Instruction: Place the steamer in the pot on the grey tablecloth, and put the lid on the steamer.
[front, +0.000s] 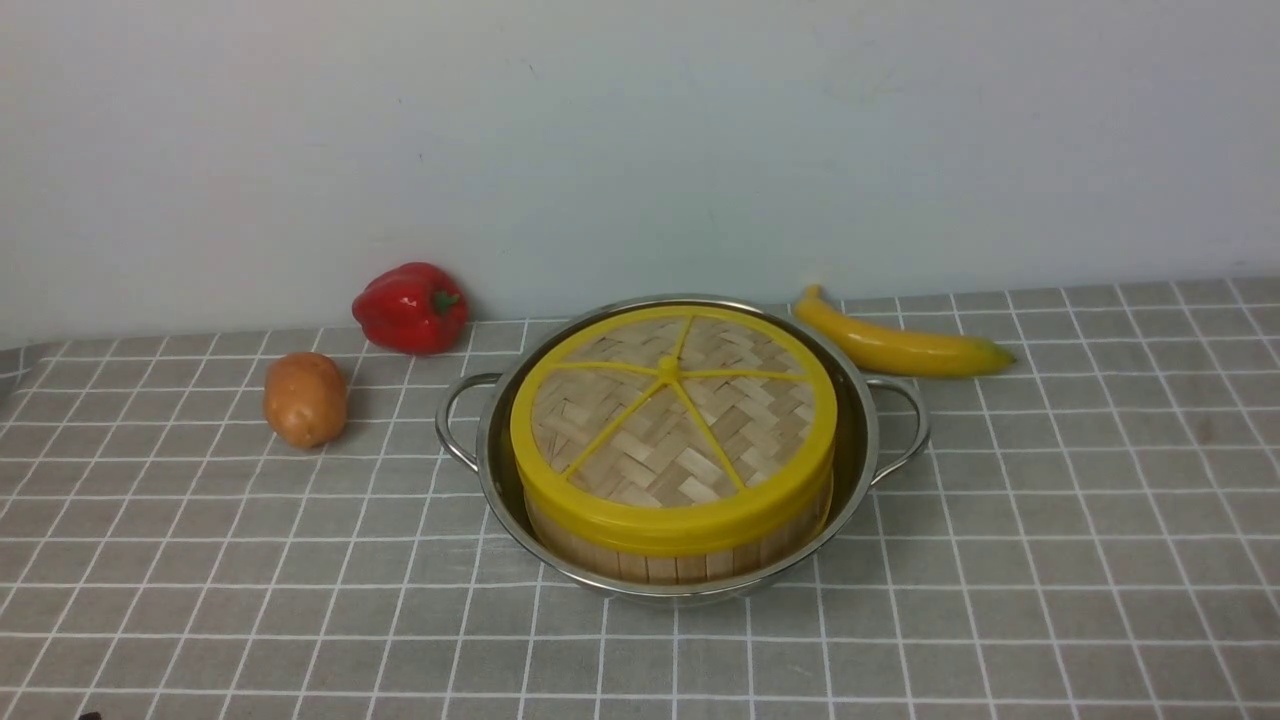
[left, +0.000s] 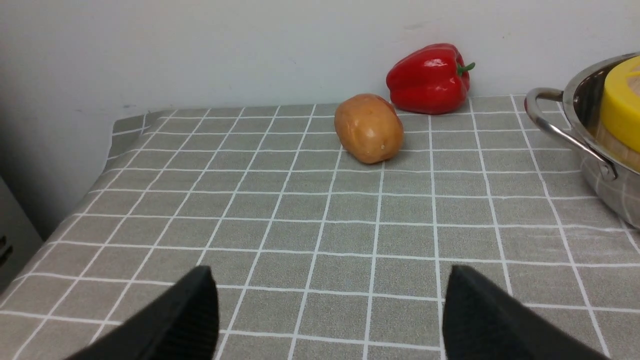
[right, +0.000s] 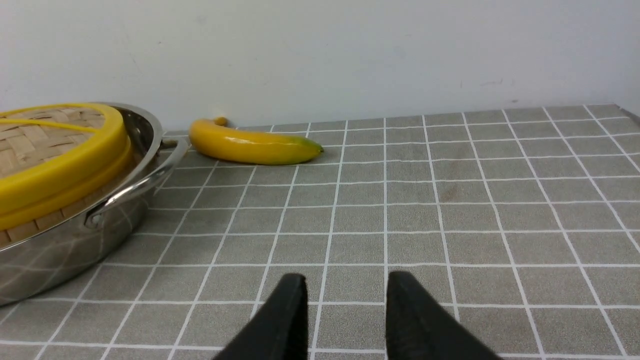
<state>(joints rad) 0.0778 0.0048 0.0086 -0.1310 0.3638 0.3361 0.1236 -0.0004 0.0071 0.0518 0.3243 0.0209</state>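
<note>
Steamer (front: 680, 555): we see its slatted wooden wall seated inside the pot (front: 860, 420) on the grey tablecloth (front: 1050, 560).
Lid (front: 672, 425): woven disc, yellow rim and spokes, resting on the steamer.
Front view: we see no arms.
Left hand (left: 330, 312): fingers wide apart, empty; potato (left: 369, 128) and pepper (left: 429, 78) ahead.
Right hand (right: 346, 315): fingers narrowly apart, empty; banana (right: 252, 145) ahead.

Open left gripper (left: 330, 320) over grey tablecloth (left: 300, 225), potato (left: 369, 128), red pepper (left: 429, 79), pot (left: 590, 145) holding lidded steamer (left: 617, 147)
</note>
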